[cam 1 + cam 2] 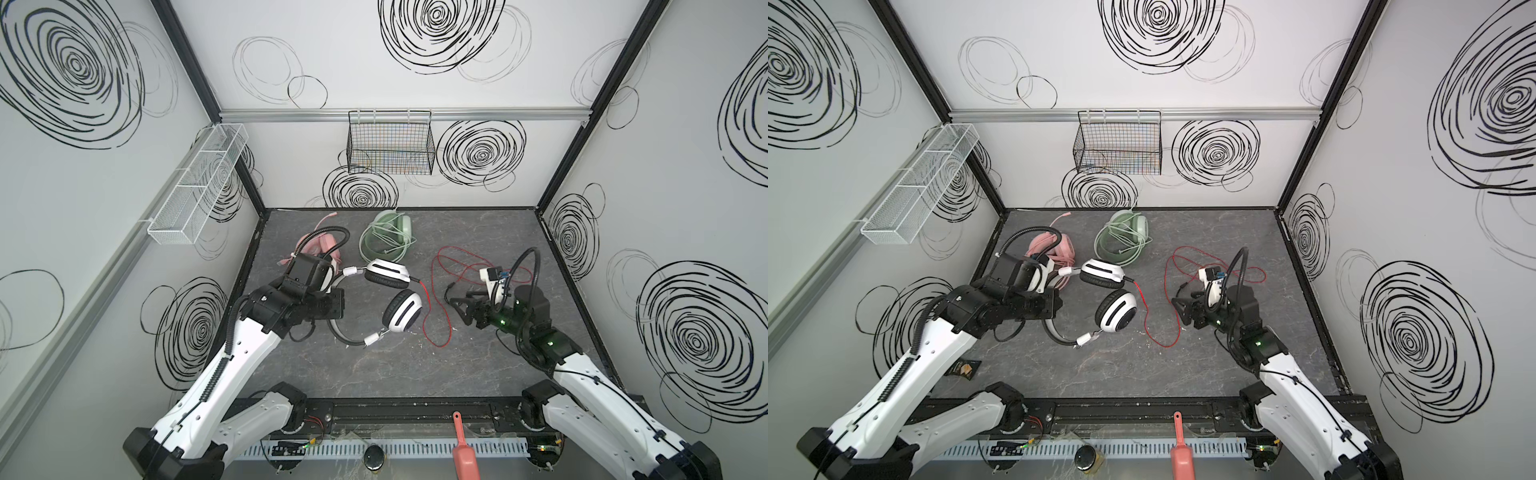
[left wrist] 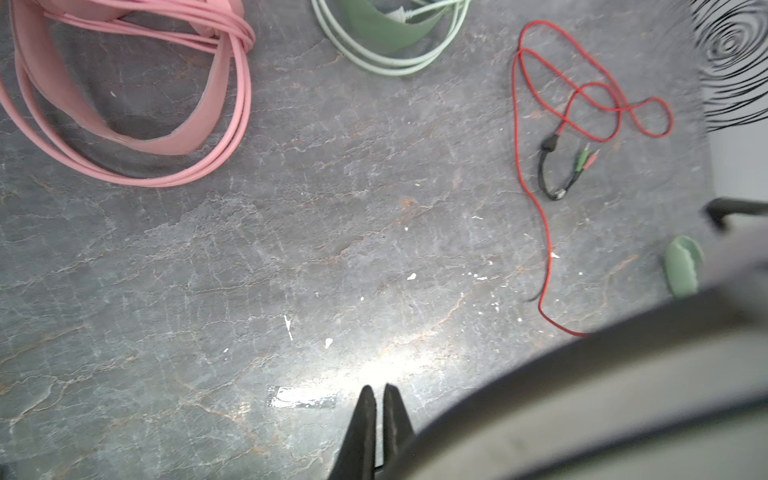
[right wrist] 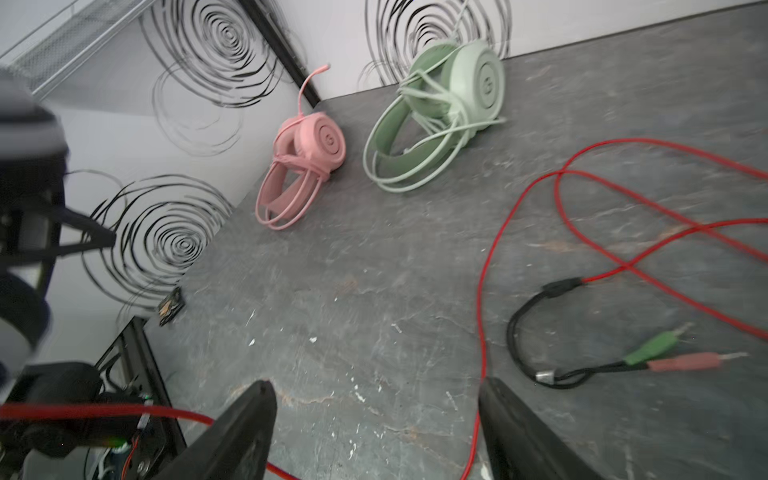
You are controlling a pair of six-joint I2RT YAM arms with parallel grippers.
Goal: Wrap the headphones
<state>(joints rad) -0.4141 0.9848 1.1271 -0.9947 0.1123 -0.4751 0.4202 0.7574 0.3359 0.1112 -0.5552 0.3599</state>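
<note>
The white-and-black headphones [image 1: 401, 311] [image 1: 1115, 311] hang over the middle of the table. My left gripper [image 1: 338, 305] [image 1: 1057, 305] [image 2: 376, 388] is shut on their thin headband. Their thin red cable [image 1: 436, 307] [image 1: 1163, 316] [image 2: 523, 124] [image 3: 482, 291] lies loose in loops to the right and ends in green and pink plugs [image 3: 665, 353]. My right gripper [image 1: 457, 301] [image 1: 1179, 305] [image 3: 378, 384] hovers open over that cable, and a strand runs along one finger. The pink headphones [image 1: 320, 245] [image 3: 307, 153] and the green headphones [image 1: 386, 237] [image 3: 436, 112] lie at the back with their cables wound round them.
A black wire basket [image 1: 390, 145] hangs on the back wall and a white mesh basket [image 1: 199, 183] on the left wall. A pink scoop [image 1: 463, 449] lies past the front rail. A small dark packet [image 1: 963, 368] sits by the left wall.
</note>
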